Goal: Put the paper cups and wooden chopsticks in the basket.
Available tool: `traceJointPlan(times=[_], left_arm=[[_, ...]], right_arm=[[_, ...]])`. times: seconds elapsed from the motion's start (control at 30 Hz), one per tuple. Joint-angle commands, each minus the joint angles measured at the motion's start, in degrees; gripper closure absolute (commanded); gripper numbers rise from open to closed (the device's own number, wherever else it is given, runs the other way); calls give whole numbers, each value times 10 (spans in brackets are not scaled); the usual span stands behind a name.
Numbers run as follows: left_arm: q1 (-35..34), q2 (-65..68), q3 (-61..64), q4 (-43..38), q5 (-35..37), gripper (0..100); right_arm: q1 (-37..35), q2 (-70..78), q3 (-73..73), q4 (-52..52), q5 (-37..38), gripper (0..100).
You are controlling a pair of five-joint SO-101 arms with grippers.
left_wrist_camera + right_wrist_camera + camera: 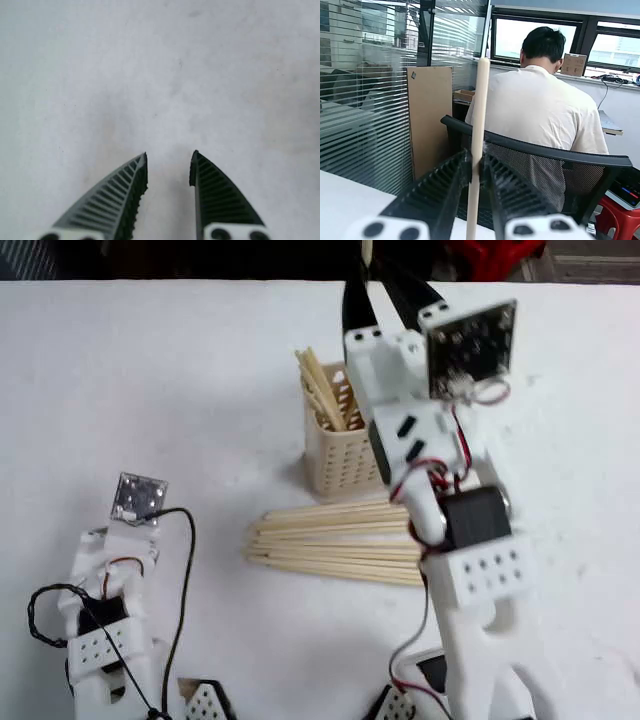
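Step in hand: I judge it to be carrying one chopstick (480, 110) to the basket (338, 455) and letting it go inside.
Right pincer: my right pincer (477, 162) is clamped narrow on that chopstick, which stands upright between the jaws and sticks out well past the tips.
Left pincer: my left pincer (168, 160) is a little apart with nothing between the jaws, low over the bare worktop (150, 370), at 8 o'clock from the pile (335, 540).
Where the things are: in the high view the basket stands near the middle of the worktop. The pile lies flat just at its 6 o'clock, the sticks running 3 to 9. My right arm hangs over the basket's 3 o'clock side.
Doing it well: I should tip the lower end down inside the rim before I let go. I should enter on the free side, clear of the standing sticks (322, 390) that lean toward 11 o'clock. The basket looks light, so a nudge could topple it.
Count, baskets: one.
Count, held: one chopstick.
Count, in basket: several, perhaps five or six; they overlap too much to be sure.
Count, pile: a dozen or more, too tightly packed for an exact figure.
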Motion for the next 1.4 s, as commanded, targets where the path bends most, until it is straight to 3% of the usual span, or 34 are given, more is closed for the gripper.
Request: traceJointPlan(times=[0.0,0.2,0.43,0.73,0.93,1.13,1.37], left_arm=[[11,-7,-2,-13,2,845],[11,-7,-2,-13,2,845],[11,-7,-2,-13,2,845],[12,-7,-2,-13,2,845],[12,-7,-2,-13,2,845],[12,-7,-2,-13,3,845],[12,-7,-2,-12,3,845]], right_arm=[[1,34,-22,-28,-6,983],[0,56,40,-28,-6,975],[-6,51,108,-17,-2,782],[-90,-144,162,291,2,873],[-231,-230,207,440,110,875],[-270,-176,352,447,354,872],[-269,-75,410,388,379,875]])
